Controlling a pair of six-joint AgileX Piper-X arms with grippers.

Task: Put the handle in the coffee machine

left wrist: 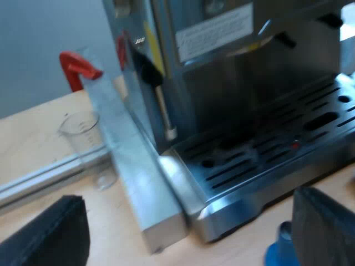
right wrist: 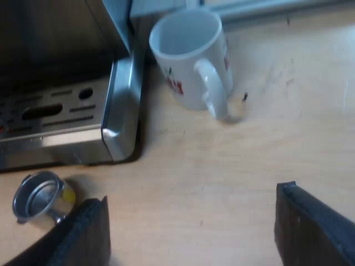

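The espresso machine [left wrist: 249,111] stands close before my left gripper [left wrist: 186,238], its slotted drip tray [left wrist: 277,155] and steam wand [left wrist: 163,111] facing me. The left fingers [left wrist: 44,233] are spread wide with nothing between them. A blue tamper [left wrist: 280,252] sits on the table by one of those fingers. In the right wrist view the metal holder [right wrist: 39,197] lies loose on the wooden table just off the drip tray's corner [right wrist: 119,127], its round basket facing up and its handle hidden behind one finger [right wrist: 77,235]. My right gripper [right wrist: 191,227] is open and holds nothing.
A white mug [right wrist: 191,55] with red print stands upright beside the machine's base. A clear measuring glass [left wrist: 83,138] stands by the machine's other side wall, with a red object [left wrist: 77,66] behind it. Bare wooden table [right wrist: 222,166] lies between the right fingers.
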